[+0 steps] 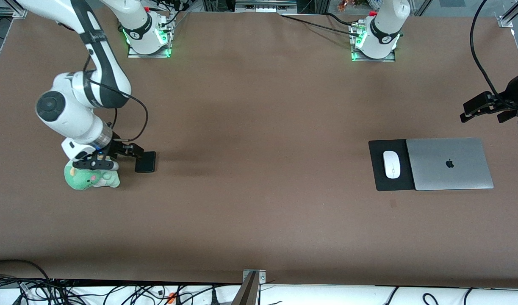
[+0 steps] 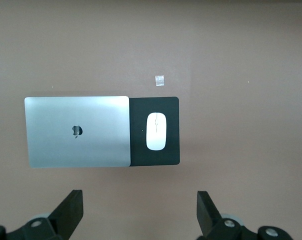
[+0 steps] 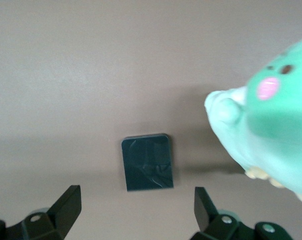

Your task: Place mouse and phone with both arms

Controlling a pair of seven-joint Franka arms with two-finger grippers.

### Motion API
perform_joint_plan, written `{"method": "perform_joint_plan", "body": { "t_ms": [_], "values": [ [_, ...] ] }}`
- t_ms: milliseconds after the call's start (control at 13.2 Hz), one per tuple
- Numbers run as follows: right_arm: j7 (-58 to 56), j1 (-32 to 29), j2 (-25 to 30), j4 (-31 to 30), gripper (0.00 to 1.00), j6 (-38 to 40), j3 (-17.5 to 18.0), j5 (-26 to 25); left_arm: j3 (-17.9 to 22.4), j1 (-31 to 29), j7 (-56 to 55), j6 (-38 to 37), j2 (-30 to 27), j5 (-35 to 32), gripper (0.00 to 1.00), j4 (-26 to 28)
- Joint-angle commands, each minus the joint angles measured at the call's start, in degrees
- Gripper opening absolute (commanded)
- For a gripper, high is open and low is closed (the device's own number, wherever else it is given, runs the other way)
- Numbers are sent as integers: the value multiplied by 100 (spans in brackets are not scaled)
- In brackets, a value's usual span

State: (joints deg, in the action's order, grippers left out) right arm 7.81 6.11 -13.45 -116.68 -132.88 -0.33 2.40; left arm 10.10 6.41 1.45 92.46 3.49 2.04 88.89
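Mouse (image 1: 391, 164): white, oval, lying on a black mouse mat (image 1: 379, 169) toward the left arm's end of the desk (image 1: 259, 127). A closed silver laptop (image 1: 449, 163) overlaps the mat's edge just beside the mouse.

Phone (image 1: 145, 162): small black slab, flat on the desk toward the right arm's end, just beside a green plush toy (image 1: 91, 178).

Right gripper (image 1: 112, 157): low over the toy and the phone, fingers (image 3: 66, 205) spread apart, gripping nothing.

Left gripper (image 1: 489, 110): up over the desk's edge at the left arm's end, fingers (image 2: 71, 210) wide apart, empty; that arm waits.
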Motion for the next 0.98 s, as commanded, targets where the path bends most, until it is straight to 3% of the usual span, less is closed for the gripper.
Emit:
{"method": "perform_joint_plan", "body": {
  "t_ms": [0, 302, 680, 906],
  "values": [
    [-375, -188, 639, -47, 100, 751, -37, 155, 1, 45, 31, -26, 56, -133, 100, -135],
    [-922, -566, 1396, 285, 100, 2280, -72, 155, 1, 54, 31, -35, 65, -133, 100, -135],
    [-913, -654, 1591, 1119, 100, 3740, -204, 94, 1, 54, 31, -35, 65, -133, 100, -135],
    [-913, -690, 1766, 1455, 100, 4129, -204, -99, 1, 62, 31, -26, 65, -133, 100, -135]
  ]
}}
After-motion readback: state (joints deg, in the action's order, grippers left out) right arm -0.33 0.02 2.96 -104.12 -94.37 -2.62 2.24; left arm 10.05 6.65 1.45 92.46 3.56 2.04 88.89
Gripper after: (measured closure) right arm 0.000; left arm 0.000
